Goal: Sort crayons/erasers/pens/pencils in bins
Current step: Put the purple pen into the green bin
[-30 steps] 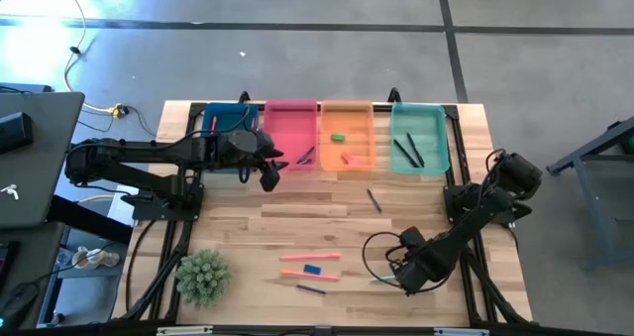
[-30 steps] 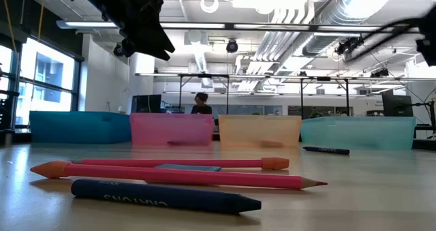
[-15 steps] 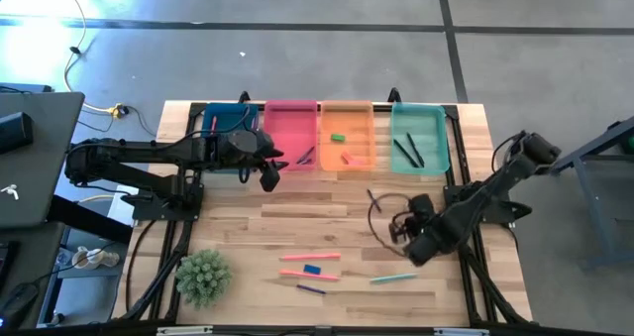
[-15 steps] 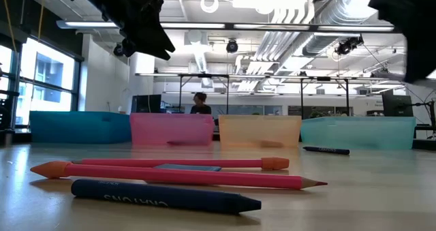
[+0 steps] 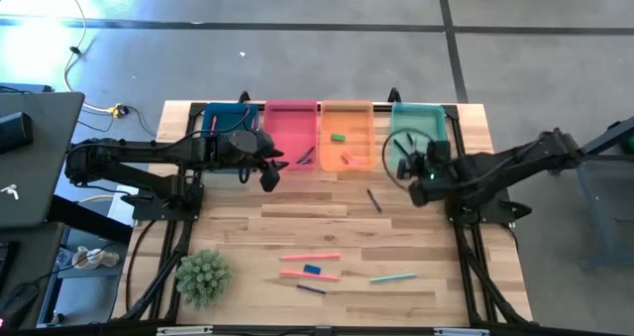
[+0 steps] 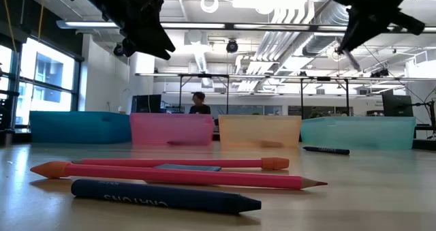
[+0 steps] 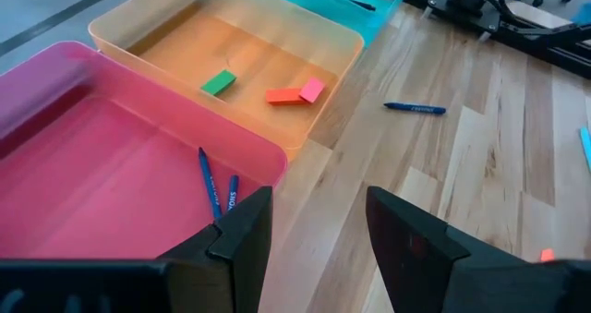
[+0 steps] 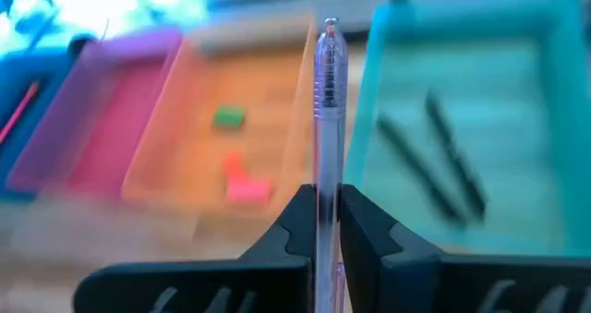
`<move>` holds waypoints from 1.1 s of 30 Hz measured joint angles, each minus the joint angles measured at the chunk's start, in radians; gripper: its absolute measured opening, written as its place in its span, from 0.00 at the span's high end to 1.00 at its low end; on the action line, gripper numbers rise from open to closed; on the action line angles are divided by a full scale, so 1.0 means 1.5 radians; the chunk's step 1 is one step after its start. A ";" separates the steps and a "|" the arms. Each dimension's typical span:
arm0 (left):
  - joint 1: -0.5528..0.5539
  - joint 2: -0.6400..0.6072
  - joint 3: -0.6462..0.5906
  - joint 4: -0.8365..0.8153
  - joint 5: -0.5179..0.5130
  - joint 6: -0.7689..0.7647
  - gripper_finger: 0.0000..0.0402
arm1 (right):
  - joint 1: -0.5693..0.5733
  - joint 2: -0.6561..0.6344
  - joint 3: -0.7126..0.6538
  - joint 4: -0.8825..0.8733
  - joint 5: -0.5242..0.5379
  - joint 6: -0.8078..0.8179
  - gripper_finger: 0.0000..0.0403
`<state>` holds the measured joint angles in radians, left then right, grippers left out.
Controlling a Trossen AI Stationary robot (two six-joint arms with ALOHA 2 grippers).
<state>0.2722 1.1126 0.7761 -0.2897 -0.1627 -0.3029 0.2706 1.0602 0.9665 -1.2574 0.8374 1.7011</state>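
Note:
My right gripper (image 5: 417, 169) hovers at the near edge of the teal-green bin (image 5: 421, 118) and is shut on a clear pen (image 8: 330, 91). Two dark pens (image 5: 408, 150) lie in that bin. The orange bin (image 5: 347, 118) holds a green eraser (image 5: 338, 136) and a pink-red eraser (image 5: 347, 159). A blue eraser (image 5: 312, 270) lies on the table between two pink pencils (image 5: 310, 257). My left gripper (image 7: 309, 230) waits open above the near edge of the pink bin (image 5: 291, 128). The dark blue bin (image 5: 230, 118) stands leftmost. My right gripper pinches the clear pen's barrel (image 8: 325, 198) between its two fingers. The pen lies along the fingers and sticks out past them, its silver end (image 8: 330, 27) toward the bins. It is lifted clear of the table, high in the low view (image 6: 349, 55).
On the near part of the table lie a purple crayon (image 5: 311, 288) and a teal stick (image 5: 393, 277). A blue crayon (image 5: 373, 199) lies mid-table. A green pot plant (image 5: 203, 277) stands near left. Two blue crayons (image 7: 214, 188) rest in the pink bin.
My right gripper has risen from the near right part of the table and swung toward the far edge, ending at the teal-green bin's near edge with the pen in its fingers. The teal stick has stayed on the table where the gripper was.

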 joint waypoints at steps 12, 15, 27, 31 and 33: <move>0.000 0.000 0.000 0.000 -0.001 0.047 0.60 | -0.227 -0.012 0.000 0.022 0.063 -0.284 0.98; 0.000 0.000 0.000 0.000 -0.001 0.054 0.60 | -0.285 0.000 0.000 0.044 0.023 -0.396 0.98; 0.000 0.000 0.000 -0.001 -0.003 0.047 0.60 | -0.518 0.074 0.000 0.102 -0.197 -0.698 0.98; 0.000 0.000 0.000 -0.001 -0.003 0.047 0.60 | -0.583 0.098 0.000 0.155 -0.276 -0.776 0.98; 0.000 0.000 0.000 -0.001 -0.004 0.047 0.60 | -0.612 0.114 0.000 0.172 -0.319 -0.807 0.98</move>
<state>0.2722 1.1126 0.7761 -0.2916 -0.1680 -0.2325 -0.6480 1.2313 0.9668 -0.9989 0.3585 0.4911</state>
